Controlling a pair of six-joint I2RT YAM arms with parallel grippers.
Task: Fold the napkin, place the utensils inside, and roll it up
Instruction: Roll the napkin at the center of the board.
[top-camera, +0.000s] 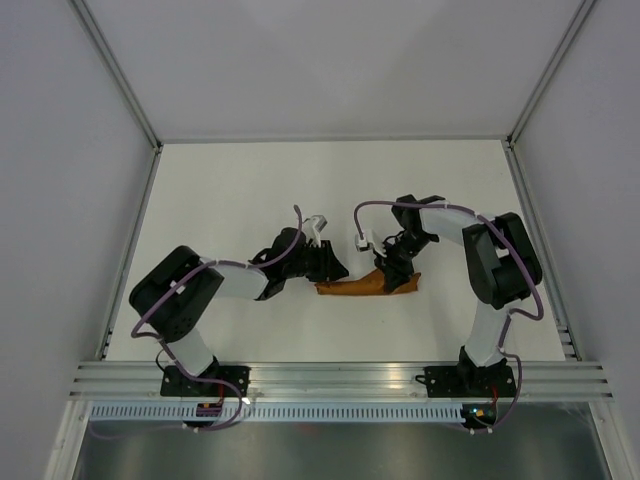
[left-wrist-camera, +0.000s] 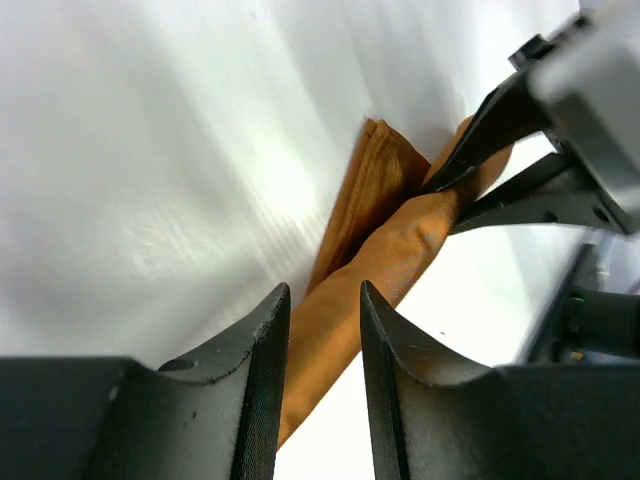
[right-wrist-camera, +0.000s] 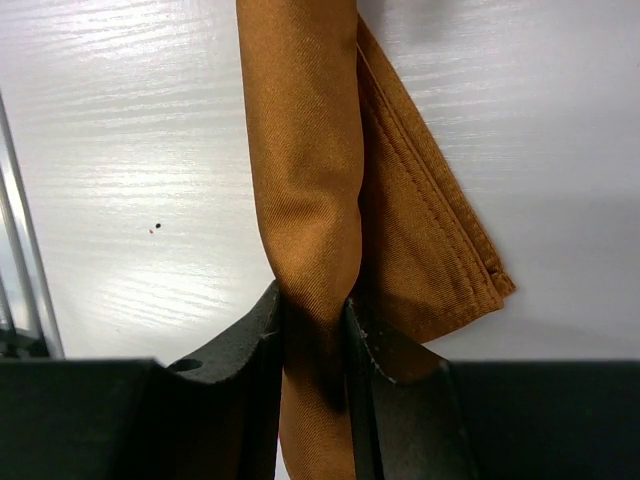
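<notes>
One napkin (top-camera: 368, 286) lies on the one bench (top-camera: 250, 190), wound into a single roll with one flat corner showing beside it. There are two arms (top-camera: 230, 280), carrying one left end effector (top-camera: 335, 277) and one right end effector (top-camera: 392, 278), two in all. Each has two dark fingers (left-wrist-camera: 262, 340), four counted together. The one roll runs between one pair only, no cloth between the left two and a single strand between the right two. Two purple cables (top-camera: 380, 205), one looping above each end effector
</notes>
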